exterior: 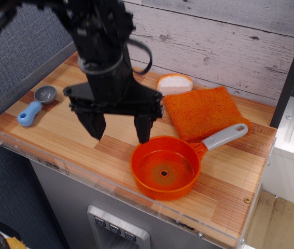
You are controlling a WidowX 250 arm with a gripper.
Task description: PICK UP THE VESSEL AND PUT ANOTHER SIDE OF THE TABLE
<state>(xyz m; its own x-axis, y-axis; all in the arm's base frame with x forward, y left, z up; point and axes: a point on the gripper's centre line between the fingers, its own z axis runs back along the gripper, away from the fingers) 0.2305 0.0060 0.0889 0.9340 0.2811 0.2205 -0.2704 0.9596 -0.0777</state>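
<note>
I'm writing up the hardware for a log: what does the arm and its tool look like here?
The arm is matte black throughout, with a black cable looping off its right side. The tool is also black: a wide horizontal bar carrying two thick, tapered fingers. No markings, labels or coloured parts are visible.

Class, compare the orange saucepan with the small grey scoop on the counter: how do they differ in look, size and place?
The saucepan has an orange bowl and a grey handle; the scoop has a grey bowl and a blue handle. The saucepan is far larger. It sits at the front right of the table, the scoop at the left edge. Both are round bowls with one long handle, lying open side up.
</note>
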